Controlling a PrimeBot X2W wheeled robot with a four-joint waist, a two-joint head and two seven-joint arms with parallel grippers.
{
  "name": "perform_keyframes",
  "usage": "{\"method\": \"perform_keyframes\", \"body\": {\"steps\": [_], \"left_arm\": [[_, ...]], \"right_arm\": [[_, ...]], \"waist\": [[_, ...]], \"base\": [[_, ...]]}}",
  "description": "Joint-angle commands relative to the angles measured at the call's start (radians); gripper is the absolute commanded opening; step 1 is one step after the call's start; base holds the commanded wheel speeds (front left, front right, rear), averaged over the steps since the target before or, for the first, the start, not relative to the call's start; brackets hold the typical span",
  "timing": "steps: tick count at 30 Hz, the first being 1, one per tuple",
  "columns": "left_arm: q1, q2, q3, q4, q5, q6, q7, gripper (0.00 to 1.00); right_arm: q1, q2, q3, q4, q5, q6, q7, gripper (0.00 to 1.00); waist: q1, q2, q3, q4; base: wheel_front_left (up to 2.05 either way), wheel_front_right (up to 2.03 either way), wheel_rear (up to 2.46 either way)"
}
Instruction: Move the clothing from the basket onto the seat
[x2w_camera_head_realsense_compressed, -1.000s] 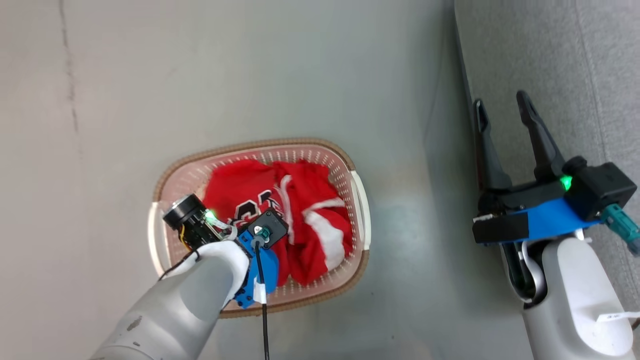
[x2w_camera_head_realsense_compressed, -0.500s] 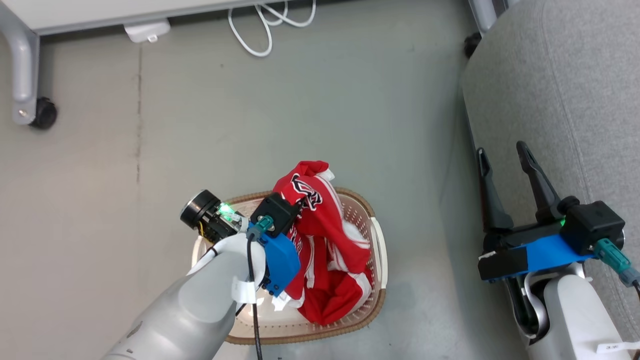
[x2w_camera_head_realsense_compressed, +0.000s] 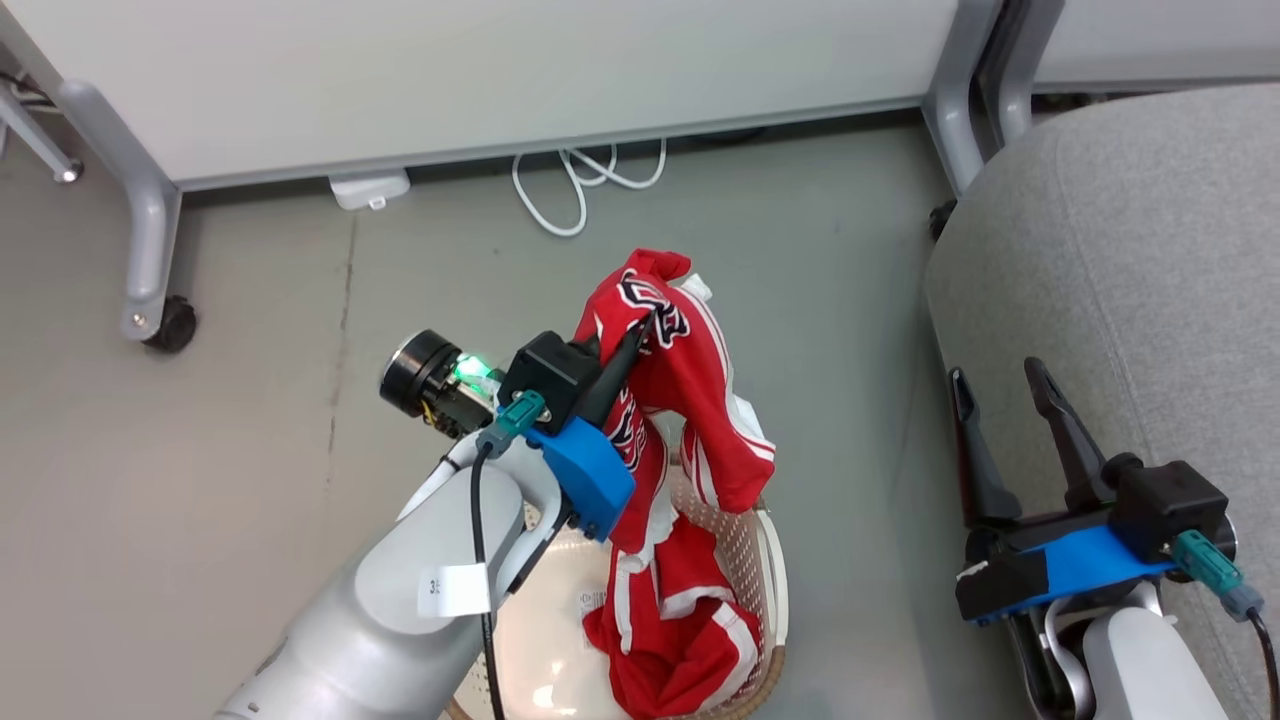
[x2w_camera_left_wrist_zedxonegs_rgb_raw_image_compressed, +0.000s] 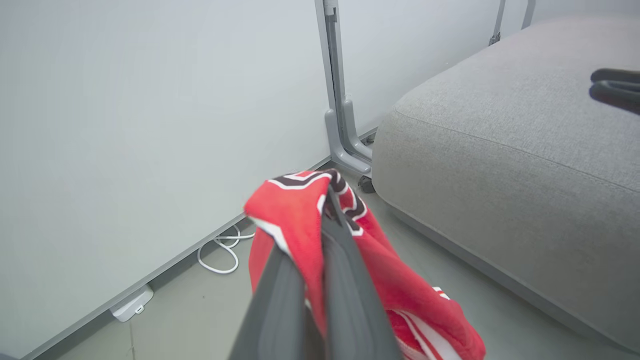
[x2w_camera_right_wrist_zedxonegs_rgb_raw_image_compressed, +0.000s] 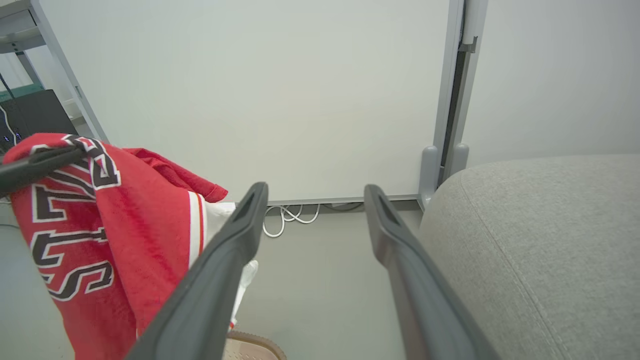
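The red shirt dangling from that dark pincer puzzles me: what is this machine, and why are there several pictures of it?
It is a wheeled robot with two arms, each ending in a two-fingered claw. The head view looks down from a camera on its head; the two wrist views look along each claw's fingers. The left claw is shut on a red sports shirt with white stripes and black lettering, holding it over a cream plastic laundry basket with a brown woven-look rim on the grey floor. More red cloth with white trim lies in the basket. The right claw is open and empty, near the large grey fabric sofa cushion.
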Motion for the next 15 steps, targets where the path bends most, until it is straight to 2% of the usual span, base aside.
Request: {"method": "perform_keyframes", "body": {"steps": [1,15], "left_arm": [[0.0,-0.003,0.016,-0.022,0.014,0.001,-0.005,0.0],[-0.039,-0.034,0.062,-0.124,0.066,-0.016,-0.005,0.0]], "right_arm": [[0.019,0.004,-0.001,0.004,0.002,0.0,-0.004,1.0],[0.089,0.013,-0.014,0.017,0.004,0.0,-0.004,1.0]], "waist": [[0.0002,0.0,-0.033,0.002],[0.0002,0.0,-0.137,0.003]], "base": [[0.0,0.0,0.0],[0.0,0.0,0.0]]}}
